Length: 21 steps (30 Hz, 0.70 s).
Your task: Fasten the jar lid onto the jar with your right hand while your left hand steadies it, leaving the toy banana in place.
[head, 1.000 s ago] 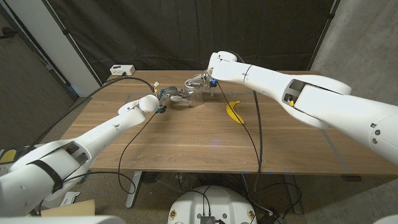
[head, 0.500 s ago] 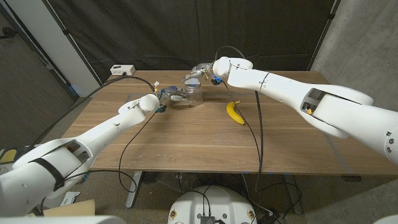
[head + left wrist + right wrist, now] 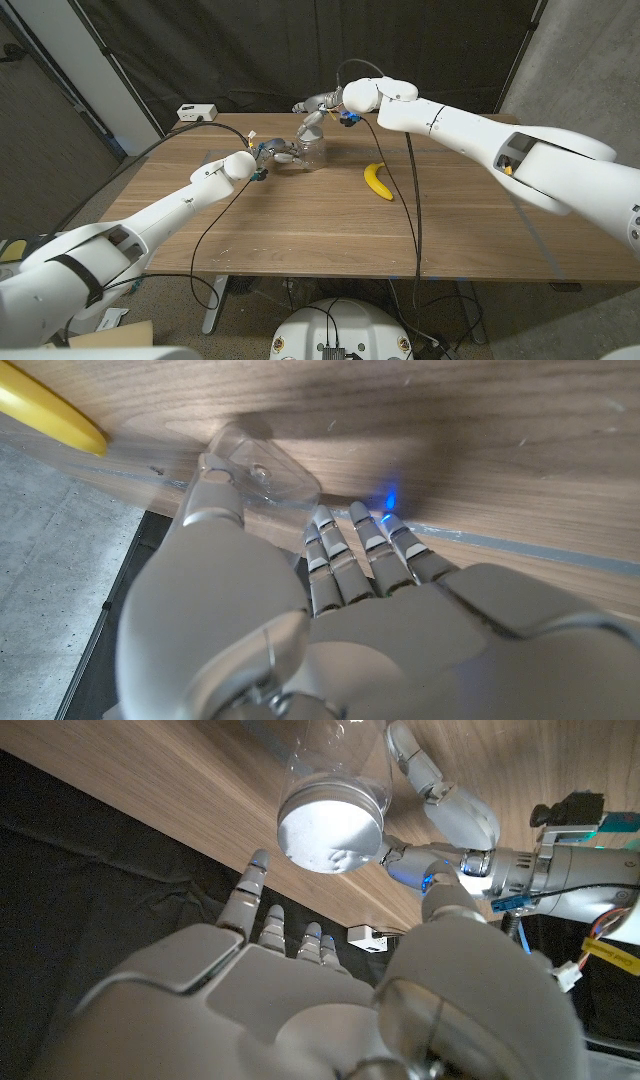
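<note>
Our left hand (image 3: pixel 278 153) grips the clear jar (image 3: pixel 311 150); our right hand (image 3: pixel 317 103), fingers spread and empty, hovers above its silver lid (image 3: pixel 331 824).

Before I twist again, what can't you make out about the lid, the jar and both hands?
- Lid: sits on the jar, but its thread is hidden under the rim, so tightness is unknown.
- Right hand: small in the head view; contact with the lid is unclear.
- Left hand: its fingers hide the jar's near side.
- Banana: cut off by the left wrist view's edge.
</note>
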Each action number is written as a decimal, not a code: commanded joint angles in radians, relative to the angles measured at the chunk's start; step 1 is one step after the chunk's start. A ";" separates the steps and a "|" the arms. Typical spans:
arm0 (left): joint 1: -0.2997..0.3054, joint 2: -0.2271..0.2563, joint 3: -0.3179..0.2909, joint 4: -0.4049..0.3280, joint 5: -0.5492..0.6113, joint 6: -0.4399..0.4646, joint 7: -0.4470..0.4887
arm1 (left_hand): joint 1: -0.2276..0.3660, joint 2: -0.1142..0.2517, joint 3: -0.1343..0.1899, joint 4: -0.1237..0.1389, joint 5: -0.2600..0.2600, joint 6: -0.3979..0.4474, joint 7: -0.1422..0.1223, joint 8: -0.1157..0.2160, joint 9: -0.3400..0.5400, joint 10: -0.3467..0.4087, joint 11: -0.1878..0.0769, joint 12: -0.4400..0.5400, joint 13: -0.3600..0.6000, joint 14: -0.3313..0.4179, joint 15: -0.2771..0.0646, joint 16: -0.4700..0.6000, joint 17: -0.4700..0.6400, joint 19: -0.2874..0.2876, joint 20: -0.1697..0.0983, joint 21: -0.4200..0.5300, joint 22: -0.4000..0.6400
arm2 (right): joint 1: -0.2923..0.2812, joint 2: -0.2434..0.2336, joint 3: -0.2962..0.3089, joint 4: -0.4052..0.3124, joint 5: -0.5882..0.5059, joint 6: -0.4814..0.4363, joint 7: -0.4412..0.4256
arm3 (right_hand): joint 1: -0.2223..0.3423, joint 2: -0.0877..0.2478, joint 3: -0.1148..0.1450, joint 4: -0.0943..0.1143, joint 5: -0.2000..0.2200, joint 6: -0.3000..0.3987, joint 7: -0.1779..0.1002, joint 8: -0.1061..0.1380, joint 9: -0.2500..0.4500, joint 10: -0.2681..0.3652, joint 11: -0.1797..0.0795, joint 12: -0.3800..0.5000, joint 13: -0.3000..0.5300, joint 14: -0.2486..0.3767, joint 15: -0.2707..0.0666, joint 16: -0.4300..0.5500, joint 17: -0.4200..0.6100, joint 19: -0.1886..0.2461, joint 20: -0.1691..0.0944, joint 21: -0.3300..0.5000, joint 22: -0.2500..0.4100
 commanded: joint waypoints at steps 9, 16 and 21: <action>0.030 0.018 -0.012 -0.064 -0.003 0.042 0.010 | 0.130 0.148 0.004 0.003 0.005 0.249 -0.041 0.005 0.003 0.090 -0.030 0.008 0.005 -0.001 -0.167 0.000 0.001 -0.002 0.004 0.010 0.000 | 0.155 0.150 -0.099 0.228 -0.228 0.155 0.294 | 0.087 -0.005 0.033 -0.011 0.001 -0.027 -0.021 0.036 0.007 -0.009 -0.001 0.019 0.007 0.012 -0.032 0.019 0.005 0.004 -0.007 0.009 0.004; 0.033 0.019 -0.012 -0.072 0.000 0.051 0.013 | 0.130 0.147 0.003 0.003 0.005 0.250 -0.042 0.003 0.003 0.091 -0.030 0.007 0.005 -0.001 -0.168 0.000 0.001 -0.003 0.005 0.011 0.000 | 0.174 0.187 -0.114 0.285 -0.243 0.201 0.322 | 0.160 -0.028 0.048 -0.011 0.009 -0.014 -0.012 0.045 0.011 0.014 0.005 0.041 0.010 0.065 -0.066 0.035 0.007 0.095 -0.019 0.037 0.006; 0.034 0.017 -0.011 -0.074 -0.002 0.055 0.012 | 0.130 0.148 0.003 0.003 0.005 0.251 -0.041 0.003 0.003 0.090 -0.029 0.007 0.006 -0.001 -0.168 0.000 0.001 -0.004 0.005 0.011 0.000 | 0.177 0.205 -0.120 0.318 -0.247 0.237 0.322 | 0.195 -0.036 0.055 -0.001 0.015 0.003 -0.024 0.052 0.014 0.031 0.018 0.059 0.014 0.100 -0.081 0.044 0.014 0.195 -0.039 0.060 0.003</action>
